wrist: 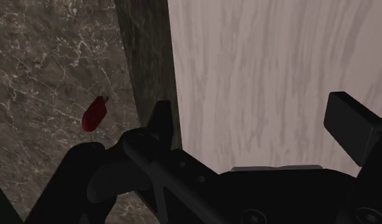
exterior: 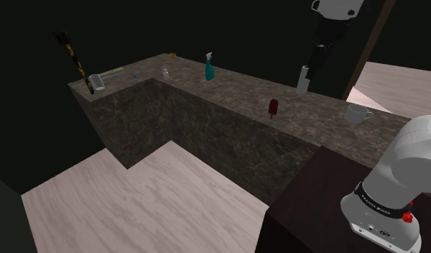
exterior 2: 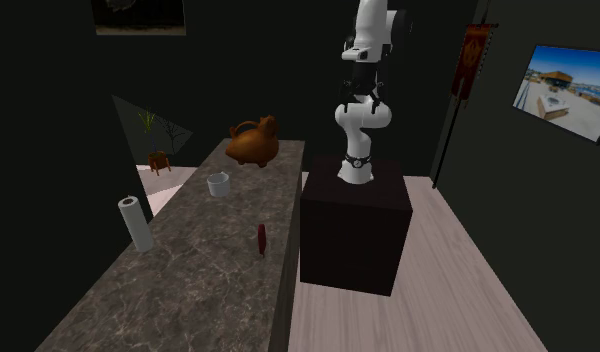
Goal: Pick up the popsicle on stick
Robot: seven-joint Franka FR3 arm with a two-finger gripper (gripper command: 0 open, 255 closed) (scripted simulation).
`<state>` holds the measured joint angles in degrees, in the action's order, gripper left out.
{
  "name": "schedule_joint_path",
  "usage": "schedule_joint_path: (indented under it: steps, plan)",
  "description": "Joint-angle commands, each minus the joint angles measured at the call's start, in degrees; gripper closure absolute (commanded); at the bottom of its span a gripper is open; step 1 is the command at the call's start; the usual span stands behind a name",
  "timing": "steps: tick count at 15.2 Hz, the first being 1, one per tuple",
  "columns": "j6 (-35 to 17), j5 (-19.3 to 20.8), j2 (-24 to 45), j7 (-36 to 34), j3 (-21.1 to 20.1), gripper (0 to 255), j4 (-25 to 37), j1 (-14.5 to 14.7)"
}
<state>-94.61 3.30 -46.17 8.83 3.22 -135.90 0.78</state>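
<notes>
Well, red popsicle (exterior: 273,107) near counter (exterior: 314,115) edge.

No legible text, number or brand anywhere. Black band (exterior: 383,203) on arm's lowest link, just above stand (exterior: 314,208): tiny pale marks, unreadable. Red banner (exterior 2: 472,60) on wall behind stand: faint pattern, letters not readable. Framed picture (exterior 2: 571,90) on wall beyond stand, beside banner: coastal scene, nothing legible.
</notes>
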Motion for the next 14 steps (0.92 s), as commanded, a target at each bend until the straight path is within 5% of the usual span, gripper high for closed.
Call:
schedule_joint_path:
  steps: [1,14]
  plan:
    - [0.00,0.00,0.00,0.00,0.00,0,0.00,0.00]
    - [-28.71,0.32,19.07,-15.02,0.99,0,-4.78,-7.02]
